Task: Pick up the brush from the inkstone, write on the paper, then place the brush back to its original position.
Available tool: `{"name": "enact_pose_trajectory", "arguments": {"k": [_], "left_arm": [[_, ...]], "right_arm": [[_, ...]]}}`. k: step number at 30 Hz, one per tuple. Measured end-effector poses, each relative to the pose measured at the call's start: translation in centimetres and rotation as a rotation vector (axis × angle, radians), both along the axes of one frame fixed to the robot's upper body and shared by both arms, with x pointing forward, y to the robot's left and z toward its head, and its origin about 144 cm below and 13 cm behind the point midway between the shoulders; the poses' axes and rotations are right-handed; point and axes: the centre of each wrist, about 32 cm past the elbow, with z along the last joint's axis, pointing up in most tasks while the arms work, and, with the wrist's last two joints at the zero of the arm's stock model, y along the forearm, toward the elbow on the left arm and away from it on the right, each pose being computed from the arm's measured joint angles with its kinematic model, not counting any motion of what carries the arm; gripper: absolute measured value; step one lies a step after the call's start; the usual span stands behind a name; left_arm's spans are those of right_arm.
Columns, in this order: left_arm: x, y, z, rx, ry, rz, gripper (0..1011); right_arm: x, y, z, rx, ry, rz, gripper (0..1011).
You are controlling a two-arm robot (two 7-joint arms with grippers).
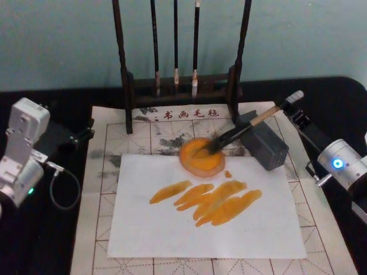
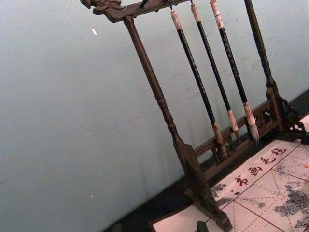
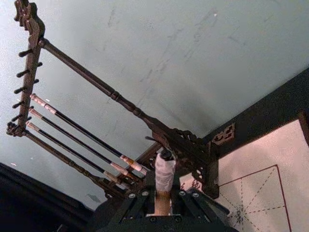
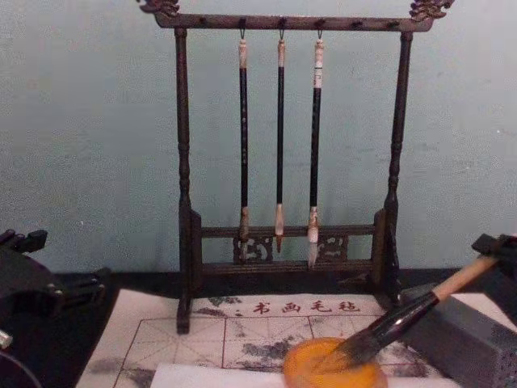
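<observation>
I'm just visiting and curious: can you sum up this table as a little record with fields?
brush: bristles in the inkstone, handle slanting up over the grey block
paper: orange strokes across its middle
right gripper: at the handle's top end
left gripper: parked by the mat's left edge
rack: three thin brushes hanging

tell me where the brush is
Head view, right of centre: the brush, tuft in the inkstone, handle across the grey block, in the right gripper.
</observation>
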Motion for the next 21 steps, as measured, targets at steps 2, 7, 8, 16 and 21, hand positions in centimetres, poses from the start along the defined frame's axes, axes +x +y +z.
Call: {"name": "enact_pose_trajectory", "arguments": {"k": [2,7,8,16,21], "left_arm": [[0.00,0.00,0.00,0.000,0.000,0.000,1001],[0.00,0.00,0.00,0.000,0.000,0.000,1001],[0.00,0.00,0.00,0.000,0.000,0.000,1001],[0.00,0.00,0.00,0.000,0.000,0.000,1001],[0.00,0.00,0.00,0.000,0.000,0.000,1001]], "right_arm": [[0.00,0.00,0.00,0.000,0.000,0.000,256],[0.00,0.00,0.01,0.000,-0.001,0.000,400],[0.00,0.00,0.01,0.000,-0.001,0.000,448],[0.00,0.01,0.01,0.000,-0.001,0.000,685],[0.00,0.00,0.01,0.000,-0.001,0.000,820]]}}
